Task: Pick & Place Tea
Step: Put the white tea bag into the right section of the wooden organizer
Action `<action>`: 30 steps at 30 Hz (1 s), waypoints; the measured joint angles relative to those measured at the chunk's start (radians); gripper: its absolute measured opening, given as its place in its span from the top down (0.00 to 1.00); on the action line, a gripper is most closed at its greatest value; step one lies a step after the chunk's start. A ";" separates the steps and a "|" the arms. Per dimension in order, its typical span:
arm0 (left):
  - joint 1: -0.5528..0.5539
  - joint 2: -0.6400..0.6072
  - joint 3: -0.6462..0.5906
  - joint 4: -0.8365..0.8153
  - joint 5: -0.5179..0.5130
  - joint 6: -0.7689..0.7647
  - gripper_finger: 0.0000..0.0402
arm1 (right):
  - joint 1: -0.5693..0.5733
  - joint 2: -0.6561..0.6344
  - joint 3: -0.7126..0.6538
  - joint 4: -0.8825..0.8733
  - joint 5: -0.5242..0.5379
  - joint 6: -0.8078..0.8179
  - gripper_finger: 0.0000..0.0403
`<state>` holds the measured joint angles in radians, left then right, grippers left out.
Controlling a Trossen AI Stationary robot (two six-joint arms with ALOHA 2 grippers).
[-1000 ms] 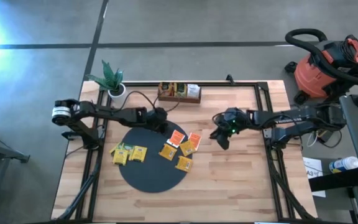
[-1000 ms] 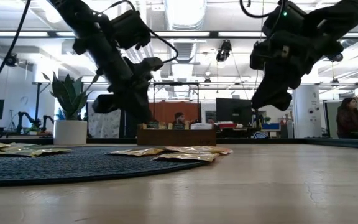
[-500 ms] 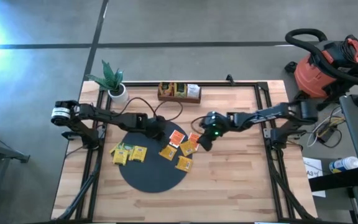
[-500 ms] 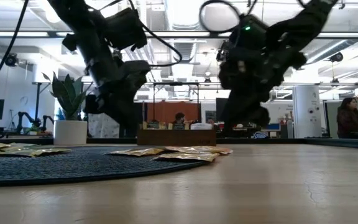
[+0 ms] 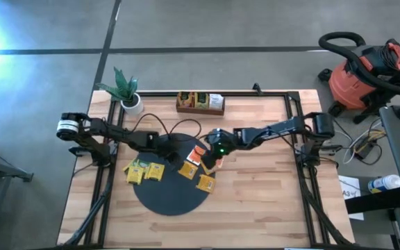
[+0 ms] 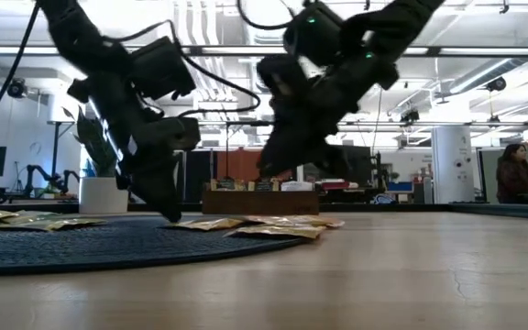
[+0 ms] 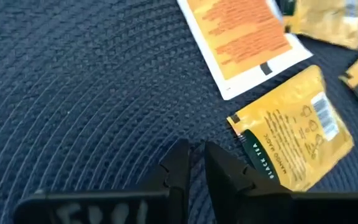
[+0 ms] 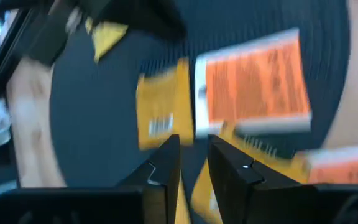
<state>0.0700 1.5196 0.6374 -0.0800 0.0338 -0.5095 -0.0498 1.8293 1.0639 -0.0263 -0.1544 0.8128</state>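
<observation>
Small flat tea packets lie on the black round mat (image 5: 172, 191): yellow ones (image 5: 153, 171) at its left, yellow (image 5: 187, 169) and orange-red ones (image 5: 197, 154) at its right. My left gripper (image 5: 177, 148) points steeply down over the mat's far middle. Its fingers (image 7: 179, 165) stand a narrow gap apart with nothing between, beside a yellow packet (image 7: 291, 143). Whether the tips touch the mat, I cannot tell. My right gripper (image 5: 209, 157) hovers over the orange-red (image 8: 253, 81) and yellow (image 8: 163, 112) packets, also narrowly open and empty.
A brown wooden compartment tray (image 5: 200, 103) stands at the table's far edge, with a potted plant (image 5: 126, 90) at the far left corner. A red vacuum (image 5: 367, 73) stands on the floor beyond the right edge. Bare wood lies at the near right (image 5: 255, 201).
My right gripper has swept from the table's right side toward the left, rolling as it went, and now hangs over the packets on the mat's right part. My left gripper has sunk toward the mat and come a little nearer, rolling too. The packets have stayed put.
</observation>
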 joint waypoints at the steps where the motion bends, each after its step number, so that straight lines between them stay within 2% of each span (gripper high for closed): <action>1: 0.000 0.000 -0.017 0.041 0.019 0.012 0.89 | -0.001 0.019 0.021 0.003 0.005 0.001 0.81; 4: 0.000 -0.002 -0.057 0.100 0.059 0.021 0.89 | -0.007 0.081 0.081 -0.026 0.005 0.003 0.81; 10: -0.002 -0.006 -0.096 0.191 0.061 0.053 0.89 | -0.014 0.196 0.204 -0.189 0.001 -0.007 0.81; 13: -0.002 -0.019 -0.092 0.187 0.061 0.118 0.89 | -0.007 0.233 0.240 -0.241 0.010 -0.008 0.82; 20: -0.002 -0.064 -0.077 0.195 0.054 0.177 0.89 | 0.020 0.215 0.252 -0.269 0.106 -0.013 0.82; 25: -0.002 -0.069 -0.073 0.200 0.035 0.212 0.89 | 0.019 0.153 0.248 -0.286 0.136 -0.030 0.81; 30: -0.002 -0.068 -0.073 0.205 0.035 0.252 0.89 | 0.019 0.144 0.242 -0.357 0.178 -0.060 0.83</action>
<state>0.0681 1.4521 0.5648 0.1247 0.0692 -0.2570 -0.0307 1.9737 1.3056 -0.3830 0.0240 0.7531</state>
